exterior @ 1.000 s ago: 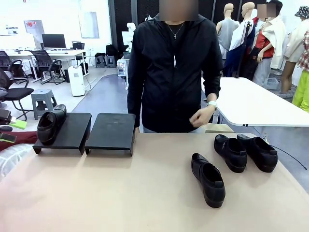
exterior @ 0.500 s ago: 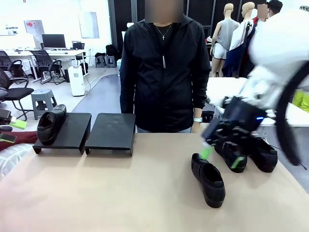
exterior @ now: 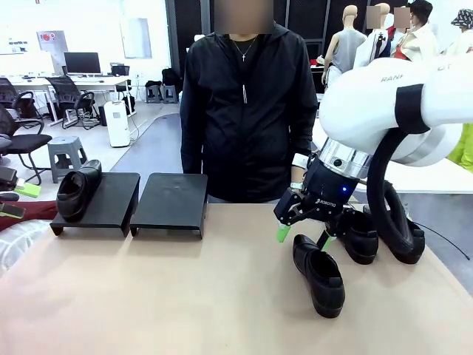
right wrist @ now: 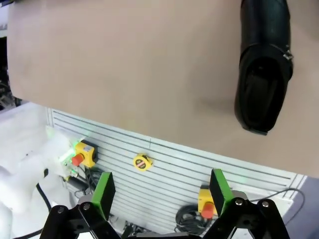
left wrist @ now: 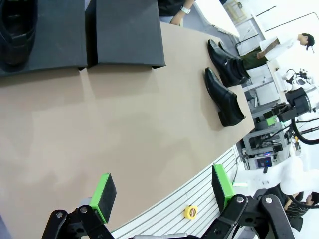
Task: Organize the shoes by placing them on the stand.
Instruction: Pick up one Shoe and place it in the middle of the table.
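**Hovering Above the Near Loafer, Both Grippers Spread**

Front view: the right gripper (exterior: pixel 304 235) hangs with its fingers wide apart, grasping nothing, just above the toe end of the near loafer (exterior: pixel 321 277) on the table (exterior: pixel 185 296). Two more loafers (exterior: pixel 362 244) lie behind it, partly hidden by the arm. A fourth loafer (exterior: pixel 77 191) rests on the left stand (exterior: pixel 107 203), next to the right stand (exterior: pixel 171 201).

Left wrist view: the left gripper (left wrist: pixel 163 188) is spread and empty, high over the table.

Right wrist view: the near loafer lies at upper right, beyond the parted fingers.
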### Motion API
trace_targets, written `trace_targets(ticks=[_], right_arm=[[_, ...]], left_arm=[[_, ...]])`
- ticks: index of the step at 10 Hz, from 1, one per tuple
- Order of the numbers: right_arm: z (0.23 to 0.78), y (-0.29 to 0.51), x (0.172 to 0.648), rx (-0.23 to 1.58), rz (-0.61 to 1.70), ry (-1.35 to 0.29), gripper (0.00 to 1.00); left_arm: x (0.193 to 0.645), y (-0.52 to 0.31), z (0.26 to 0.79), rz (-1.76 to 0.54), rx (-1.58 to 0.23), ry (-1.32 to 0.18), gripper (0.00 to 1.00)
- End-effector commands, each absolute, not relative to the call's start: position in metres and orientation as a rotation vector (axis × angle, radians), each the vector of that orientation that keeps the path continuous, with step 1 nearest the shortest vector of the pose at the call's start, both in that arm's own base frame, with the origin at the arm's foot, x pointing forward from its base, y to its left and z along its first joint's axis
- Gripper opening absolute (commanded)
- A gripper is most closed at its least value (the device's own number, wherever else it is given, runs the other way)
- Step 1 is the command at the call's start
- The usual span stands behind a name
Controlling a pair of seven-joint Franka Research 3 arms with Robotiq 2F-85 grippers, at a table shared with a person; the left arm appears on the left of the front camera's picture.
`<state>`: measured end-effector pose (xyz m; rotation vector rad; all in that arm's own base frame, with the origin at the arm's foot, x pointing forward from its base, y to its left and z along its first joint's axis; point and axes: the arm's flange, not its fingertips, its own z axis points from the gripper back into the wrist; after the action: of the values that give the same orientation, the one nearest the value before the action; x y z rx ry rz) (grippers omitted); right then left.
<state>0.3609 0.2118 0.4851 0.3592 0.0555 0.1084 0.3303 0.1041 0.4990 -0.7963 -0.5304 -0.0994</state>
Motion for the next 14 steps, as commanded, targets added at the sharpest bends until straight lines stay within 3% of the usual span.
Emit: trace_targets(ticks=[1, 3, 8, 13, 14], right_arm=[[0.487, 0.212, 0.362, 0.349, 0.103, 0.031, 1.0], [0.452, 0.204, 0.394, 0.217, 0.112, -0.006, 1.0], [0.381, 0.189, 0.424, 0.179, 0.083, 0.015, 1.0], [0.348, 0.19, 0.432, 0.167, 0.041, 0.001, 1.0], [0.347, 0.192, 0.432, 0.19, 0.051, -0.002, 0.41]], left_arm=[[0.33, 0.107, 0.498, -0.114, -0.796, -0.533, 1.0], [0.33, 0.107, 0.498, -0.114, -0.796, -0.533, 1.0], [0.33, 0.107, 0.498, -0.114, -0.796, -0.533, 1.0], [0.33, 0.107, 0.498, -0.114, -0.796, -0.533, 1.0], [0.33, 0.107, 0.498, -0.114, -0.796, -0.533, 1.0]])
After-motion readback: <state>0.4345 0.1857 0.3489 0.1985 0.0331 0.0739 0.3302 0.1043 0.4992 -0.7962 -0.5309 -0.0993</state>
